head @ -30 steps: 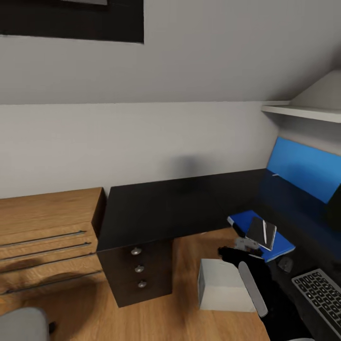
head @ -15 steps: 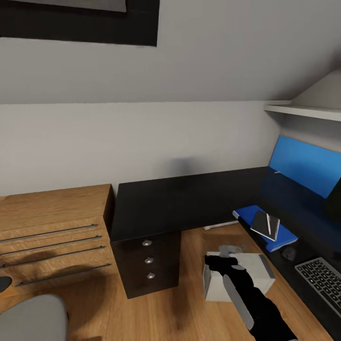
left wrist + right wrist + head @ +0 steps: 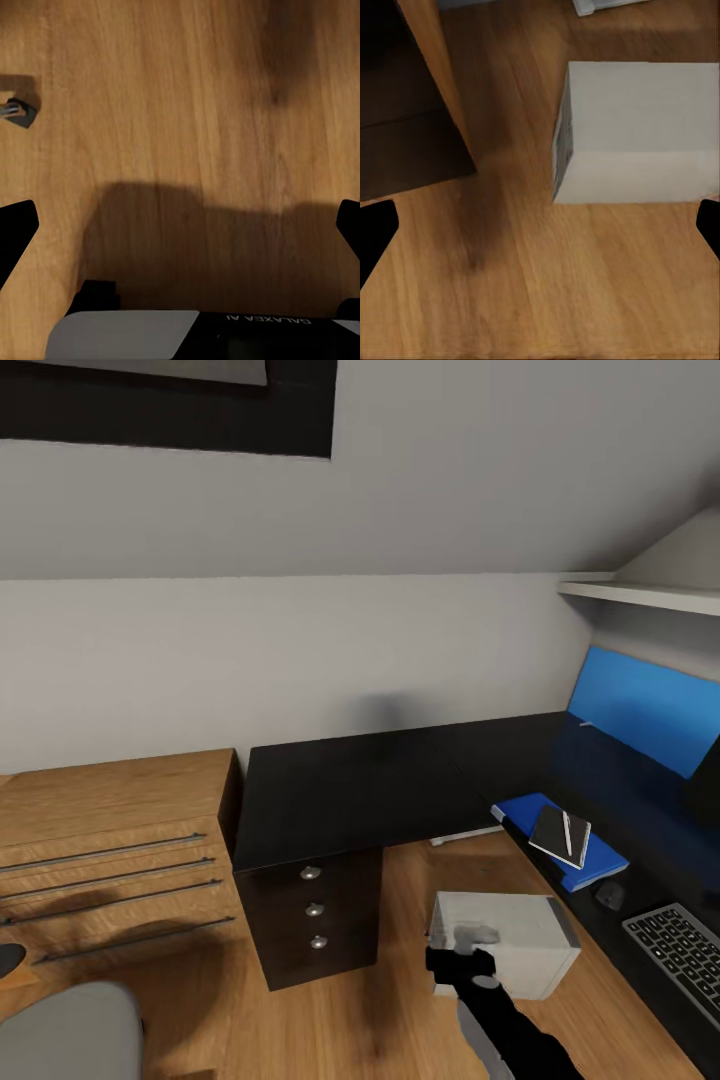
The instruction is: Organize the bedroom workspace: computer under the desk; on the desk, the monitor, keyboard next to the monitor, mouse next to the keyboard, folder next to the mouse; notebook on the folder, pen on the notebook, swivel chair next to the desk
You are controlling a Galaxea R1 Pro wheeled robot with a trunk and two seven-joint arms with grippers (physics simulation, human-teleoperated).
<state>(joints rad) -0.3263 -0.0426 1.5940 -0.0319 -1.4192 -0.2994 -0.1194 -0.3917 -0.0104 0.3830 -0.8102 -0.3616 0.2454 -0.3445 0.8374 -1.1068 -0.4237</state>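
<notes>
- Desk (image 3: 350, 790), black and L-shaped, runs from the centre of your head view toward 3 o'clock, its three knobbed drawers (image 3: 315, 910) facing you at 7 o'clock of the top.
- At 9 o'clock you have the light wooden cabinet (image 3: 110, 850), just beside the desk.
- Your computer (image 3: 505, 945) stands on the wooden floor (image 3: 300, 1020) at 5 o'clock, at the desk's inner edge and not tucked beneath it.
- Your swivel chair (image 3: 60, 1035) shows a grey corner at 8 o'clock, apart from the desk.
- At 3 o'clock the folder (image 3: 590, 855) lies on the desk; the notebook (image 3: 555, 830) sits on it, the pen (image 3: 567, 834) on that.
- Further round lie the keyboard (image 3: 680, 955) and mouse (image 3: 607, 895).
- Your right gripper (image 3: 540, 232) hangs with fingers spread wide, empty, near the computer.
- Your left gripper (image 3: 180, 232) is likewise spread, over bare floor.
</notes>
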